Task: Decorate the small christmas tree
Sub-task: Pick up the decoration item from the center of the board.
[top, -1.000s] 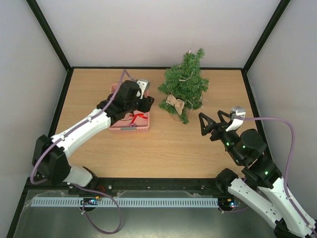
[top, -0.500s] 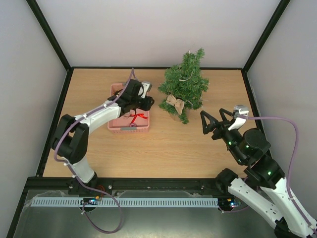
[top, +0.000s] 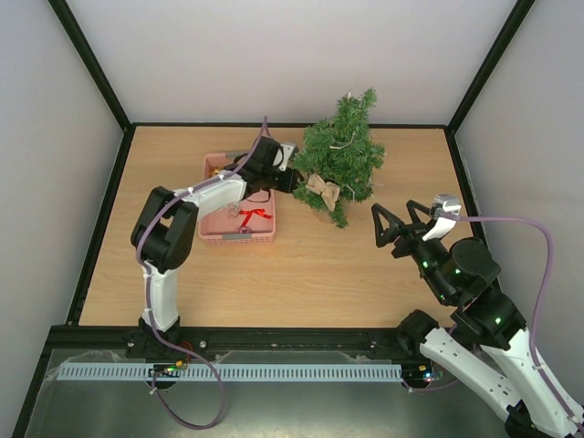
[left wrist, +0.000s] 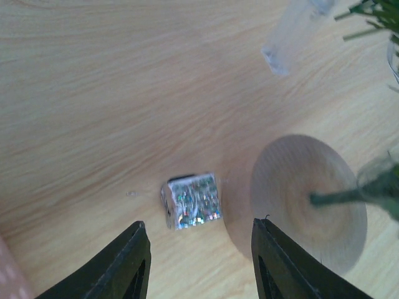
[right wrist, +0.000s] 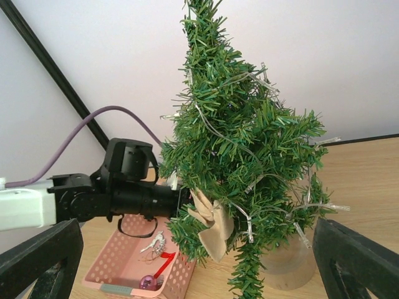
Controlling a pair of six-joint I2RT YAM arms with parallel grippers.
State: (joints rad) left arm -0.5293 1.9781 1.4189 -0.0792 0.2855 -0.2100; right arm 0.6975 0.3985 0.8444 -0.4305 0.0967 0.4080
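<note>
The small christmas tree (top: pixel 342 151) stands at the back of the table on a round pale base, with a string of clear lights and a beige bow (top: pixel 322 190) on it. My left gripper (top: pixel 294 181) is low at the tree's left side, past the pink basket (top: pixel 212 235). In the left wrist view it (left wrist: pixel 199 232) is open, with a glittery silver cube (left wrist: pixel 191 200) lying on the wood just beyond the jaws, beside the tree's base (left wrist: pixel 308 199). My right gripper (top: pixel 394 222) is open and empty, right of the tree, facing it (right wrist: pixel 243 143).
The basket (right wrist: pixel 181 274) holds a red ribbon (top: pixel 255 216), a silver ornament (right wrist: pixel 153 242) and a pink bauble (right wrist: pixel 148 282). A clear light bulb (left wrist: pixel 293 31) hangs low near the base. White walls with black frame posts enclose the table.
My left arm has swung right from over the basket to the tree's left side and stretched out low. The right gripper has barely moved.
</note>
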